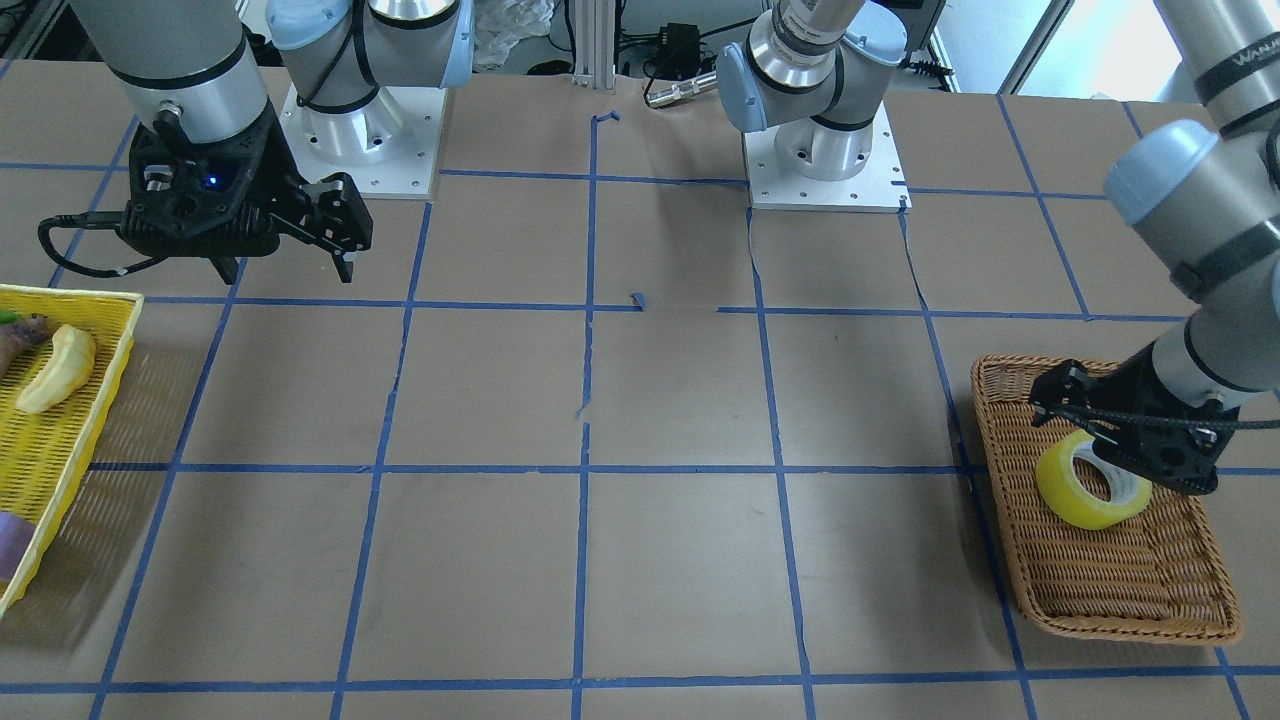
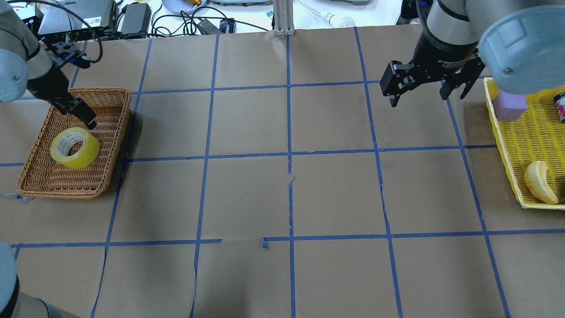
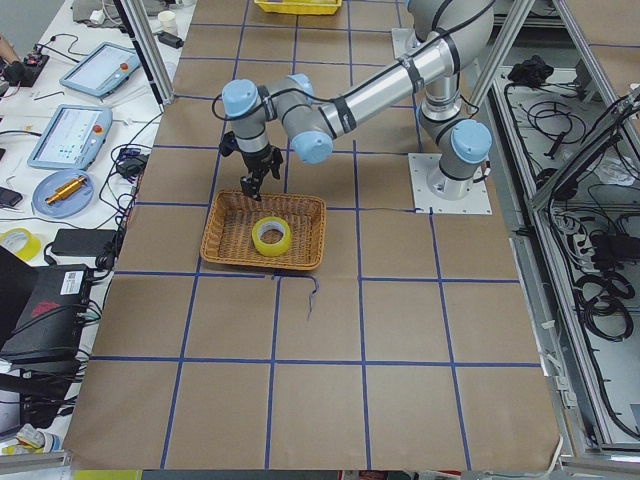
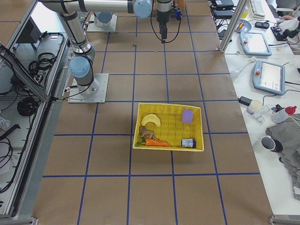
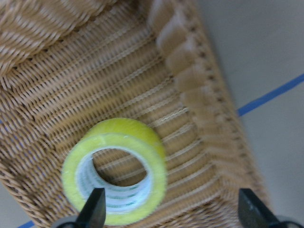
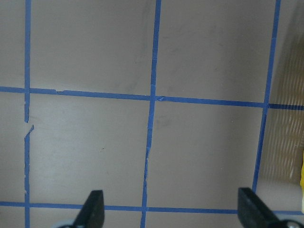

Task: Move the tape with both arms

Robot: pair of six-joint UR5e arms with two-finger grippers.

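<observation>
The yellow tape roll (image 2: 84, 154) lies flat in a brown wicker basket (image 2: 53, 181) on my left side. It also shows in the front view (image 1: 1075, 500), the left side view (image 3: 270, 243) and the left wrist view (image 5: 142, 137). My left gripper (image 2: 81, 115) is open and empty, well above the roll. In the wrist view (image 5: 173, 211) one fingertip lies over the roll's core and the other over the basket's rim. My right gripper (image 2: 419, 99) is open and empty above bare table (image 1: 285, 265) (image 6: 171, 209).
A yellow mesh tray (image 2: 534, 137) at my right edge holds a pale banana-shaped item (image 2: 538, 181), a purple block (image 2: 510, 106) and other small things (image 4: 154, 141). Blue tape lines grid the brown table. Both arm bases stand on the robot's side of the table (image 1: 825, 160).
</observation>
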